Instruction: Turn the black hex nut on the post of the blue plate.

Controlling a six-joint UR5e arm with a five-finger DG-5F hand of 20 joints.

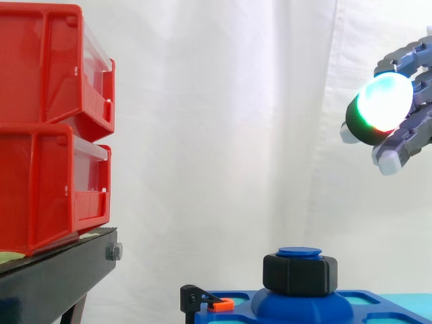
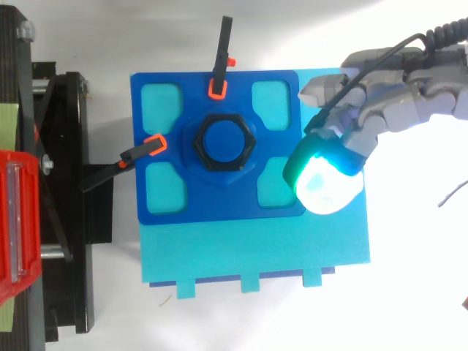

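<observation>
Black hex nut [image 1: 300,273] sits on the blue post [image 2: 223,139] at the middle of the blue plate [image 2: 168,117]; in my side view the post top stands just proud of the nut. The plate lies on a cyan board [image 2: 256,248]. Two black clamps with orange tips touch the plate, one [image 2: 221,62] at its upper edge in the top view, one [image 2: 128,157] at its left edge.

I read the robot hand [image 2: 395,110] as loosely open, a rounded object in its grip. The object [image 2: 325,179] glows white-cyan with a green rim. From above, the hand hangs over the plate's right edge, apart from the nut. From the side, it is well above the nut, off right.

Red bins [image 1: 47,128] stacked on the black stand [image 1: 54,277], left.
</observation>
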